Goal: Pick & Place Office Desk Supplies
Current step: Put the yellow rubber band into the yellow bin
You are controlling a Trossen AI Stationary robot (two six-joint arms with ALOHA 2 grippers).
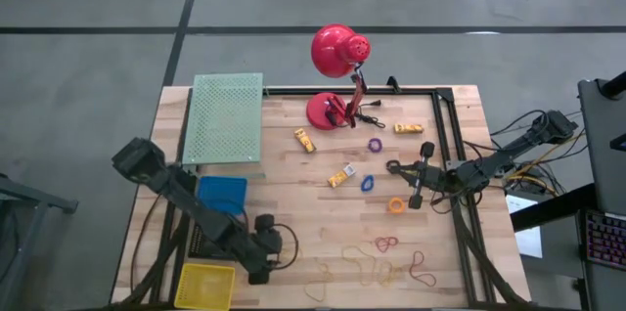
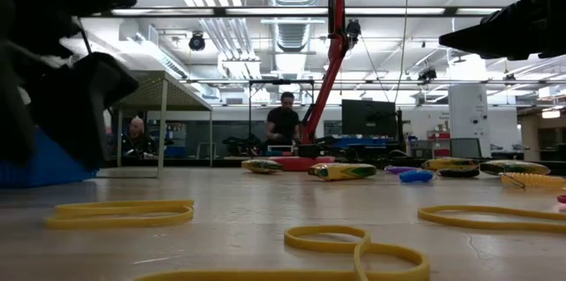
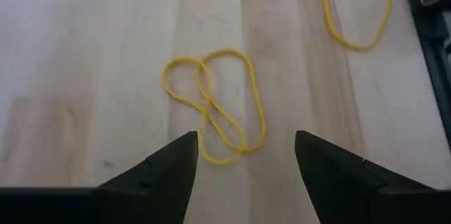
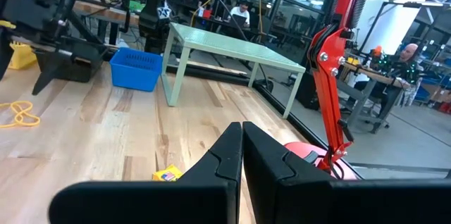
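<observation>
Fingers of the left gripper [image 3: 243, 157] stand open over a loose yellow rubber band [image 3: 215, 104] near the worktop's [image 1: 293, 243] front; right gripper [image 1: 416, 186] closed, supplies still scattered, little sorted.

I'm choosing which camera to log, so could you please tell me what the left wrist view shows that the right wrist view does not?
Only the left wrist view shows the left end effector up close, open above a twisted yellow rubber band on the wooden table. Only the right wrist view shows the shut right end effector, the red desk lamp, pale green mesh stand and blue plastic bin. Both show yellow bands on the tabletop.
</observation>
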